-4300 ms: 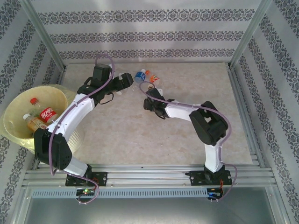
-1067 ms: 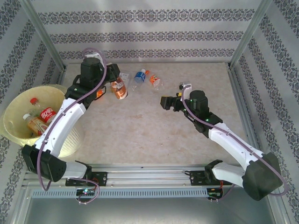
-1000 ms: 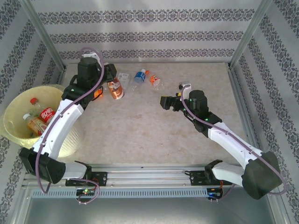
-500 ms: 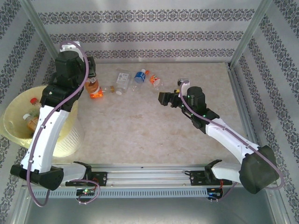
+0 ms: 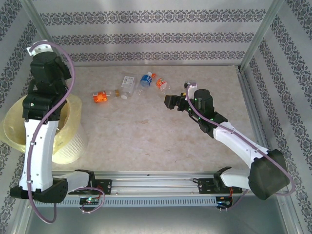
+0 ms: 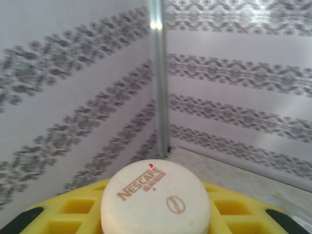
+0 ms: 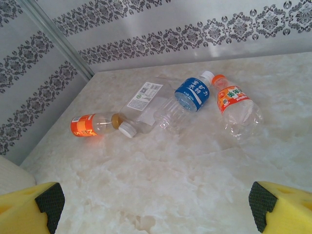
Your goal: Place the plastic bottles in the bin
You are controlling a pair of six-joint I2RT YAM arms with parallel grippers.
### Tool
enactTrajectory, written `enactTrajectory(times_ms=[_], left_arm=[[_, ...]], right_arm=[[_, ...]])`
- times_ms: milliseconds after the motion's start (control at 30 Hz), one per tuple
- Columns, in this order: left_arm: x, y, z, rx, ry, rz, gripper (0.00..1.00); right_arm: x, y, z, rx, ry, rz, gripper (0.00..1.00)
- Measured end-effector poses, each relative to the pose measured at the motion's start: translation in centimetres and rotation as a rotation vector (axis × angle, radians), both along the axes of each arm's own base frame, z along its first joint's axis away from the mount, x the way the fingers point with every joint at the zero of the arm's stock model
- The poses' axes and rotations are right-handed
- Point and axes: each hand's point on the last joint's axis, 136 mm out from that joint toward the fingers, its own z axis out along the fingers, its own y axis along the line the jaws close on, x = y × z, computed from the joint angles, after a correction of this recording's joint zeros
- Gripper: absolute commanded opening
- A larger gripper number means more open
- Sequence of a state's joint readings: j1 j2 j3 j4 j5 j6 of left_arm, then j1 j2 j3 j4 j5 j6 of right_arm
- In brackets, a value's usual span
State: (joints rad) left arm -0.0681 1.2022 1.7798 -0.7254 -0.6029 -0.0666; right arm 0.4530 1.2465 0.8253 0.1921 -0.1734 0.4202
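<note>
Clamps a Nescafe-capped bottle in the left claw, seemingly above the bin at the table's left edge. Holds the right claw spread wide, facing four bottles lying on the table.

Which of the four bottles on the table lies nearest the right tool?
The orange-capped bottle, rightmost of the four, just beyond the right tool.

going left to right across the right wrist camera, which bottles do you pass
brown-cap bottle → white-label bottle → blue-label bottle → orange-cap bottle
</note>
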Motion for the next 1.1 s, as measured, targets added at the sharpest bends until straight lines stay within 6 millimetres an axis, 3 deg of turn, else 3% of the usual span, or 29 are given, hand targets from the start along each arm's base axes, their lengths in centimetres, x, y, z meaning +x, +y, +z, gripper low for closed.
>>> enactTrajectory(times_ms=[167, 267, 500, 567, 667, 833, 1100], left_arm=[[-2.4, 3.2, 0.7, 0.043, 0.004, 0.158, 0.41], [-3.8, 4.5, 0.0, 0.041, 0.043, 0.232, 0.42], [-7.0, 6.9, -4.1, 0.002, 0.205, 0.375, 0.48], [-8.1, 7.9, -6.0, -0.023, 0.249, 0.420, 0.55], [-9.0, 8.6, -8.9, -0.074, 0.319, 0.457, 0.75], [-7.7, 8.1, -10.9, -0.144, 0.370, 0.410, 0.88], [-5.8, 5.9, -10.1, -0.252, 0.300, 0.266, 1.00]], right_arm=[[0.2, 0.1, 0.2, 0.001, -0.002, 0.000, 0.98], [0.3, 0.2, 0.3, 0.003, -0.003, 0.003, 0.98], [0.6, 0.5, 0.6, 0.006, -0.006, 0.011, 0.98], [0.7, 0.5, 0.7, 0.009, -0.007, 0.013, 0.98], [0.8, 0.5, 0.9, 0.012, -0.009, 0.015, 0.98], [0.8, 0.6, 1.0, 0.016, -0.007, 0.018, 0.98], [0.4, 0.0, 2.2, 0.031, -0.033, -0.003, 0.98]])
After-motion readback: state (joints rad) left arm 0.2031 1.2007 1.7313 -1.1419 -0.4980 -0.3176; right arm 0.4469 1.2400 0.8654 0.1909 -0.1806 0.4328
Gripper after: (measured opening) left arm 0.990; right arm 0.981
